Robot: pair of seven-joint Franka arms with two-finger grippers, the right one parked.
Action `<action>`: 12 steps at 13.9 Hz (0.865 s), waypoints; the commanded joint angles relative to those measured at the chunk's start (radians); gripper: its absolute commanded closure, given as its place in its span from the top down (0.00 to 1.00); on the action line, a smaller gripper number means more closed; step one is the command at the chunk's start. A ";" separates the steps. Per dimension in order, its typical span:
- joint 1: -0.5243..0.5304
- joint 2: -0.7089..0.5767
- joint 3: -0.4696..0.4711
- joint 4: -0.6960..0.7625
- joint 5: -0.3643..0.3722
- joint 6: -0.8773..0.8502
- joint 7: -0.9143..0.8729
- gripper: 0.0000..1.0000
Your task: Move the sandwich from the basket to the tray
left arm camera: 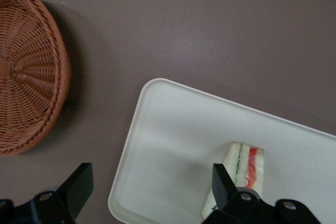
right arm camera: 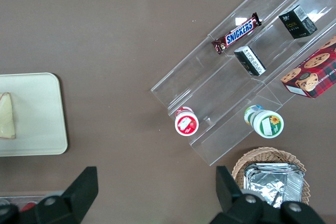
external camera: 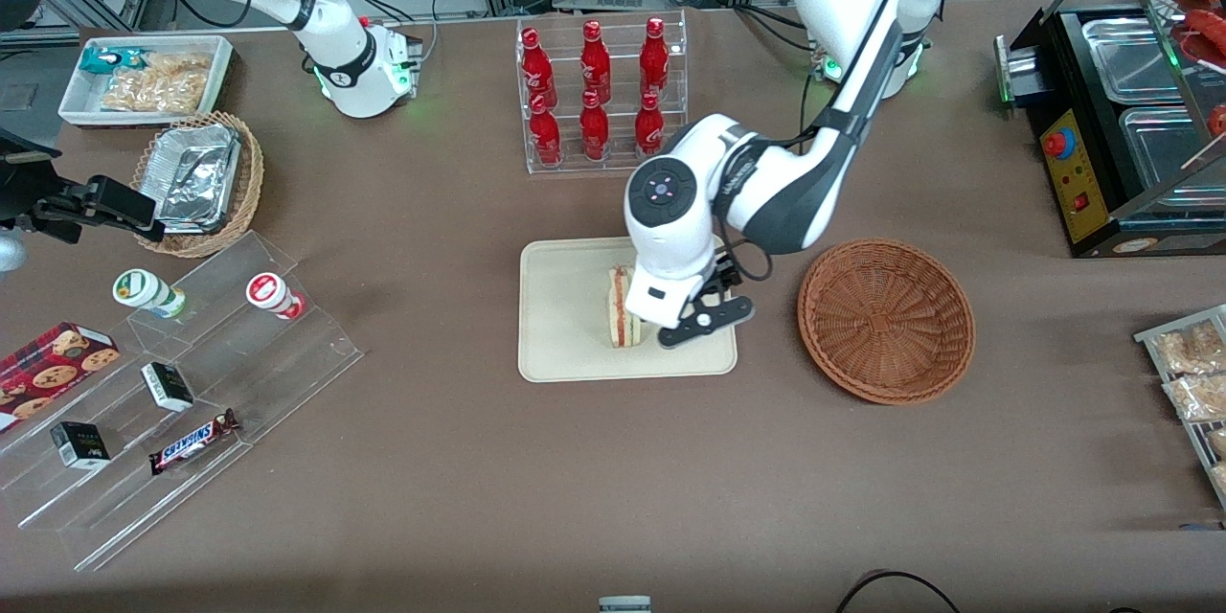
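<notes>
The sandwich (external camera: 621, 306) (left arm camera: 247, 163) (right arm camera: 6, 115) stands on edge on the cream tray (external camera: 565, 335) (left arm camera: 173, 135) (right arm camera: 37, 129), its red and green filling edge showing. My left gripper (external camera: 666, 316) (left arm camera: 152, 187) hovers high over the tray and is open. Nothing is between its black fingers (left arm camera: 79, 182), and the sandwich is well below them. The reddish-brown wicker basket (external camera: 886, 319) (left arm camera: 26, 77) sits empty beside the tray, toward the working arm's end of the table.
A clear rack of red bottles (external camera: 599, 91) stands farther from the front camera than the tray. Toward the parked arm's end are a stepped acrylic shelf (external camera: 172, 383) with snacks, a tan basket of foil containers (external camera: 201, 177) and a white bin (external camera: 144, 77). A black appliance (external camera: 1121, 115) stands at the working arm's end.
</notes>
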 commanded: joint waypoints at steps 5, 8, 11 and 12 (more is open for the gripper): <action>-0.007 -0.154 0.193 -0.175 -0.140 -0.012 0.266 1.00; -0.006 -0.244 0.234 -0.244 -0.145 -0.024 0.346 1.00; -0.004 -0.293 0.264 -0.254 -0.145 -0.088 0.420 1.00; -0.003 -0.316 0.264 -0.254 -0.145 -0.110 0.423 1.00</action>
